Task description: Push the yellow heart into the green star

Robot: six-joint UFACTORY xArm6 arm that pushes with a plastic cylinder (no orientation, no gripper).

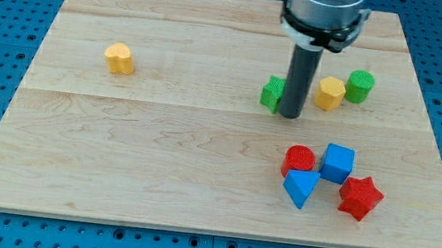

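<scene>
The yellow heart point(119, 58) lies alone at the view's upper left of the wooden board. The green star point(272, 93) sits right of centre, partly hidden behind my rod. My tip point(290, 114) rests on the board touching or just beside the star's right side, far to the right of the yellow heart.
A yellow hexagon point(330, 94) and a green cylinder point(360, 86) stand right of the rod. A red cylinder point(299, 160), blue cube point(337, 163), blue triangle point(302, 188) and red star point(360, 197) cluster at the lower right. The board's edge point(209, 228) runs along the bottom.
</scene>
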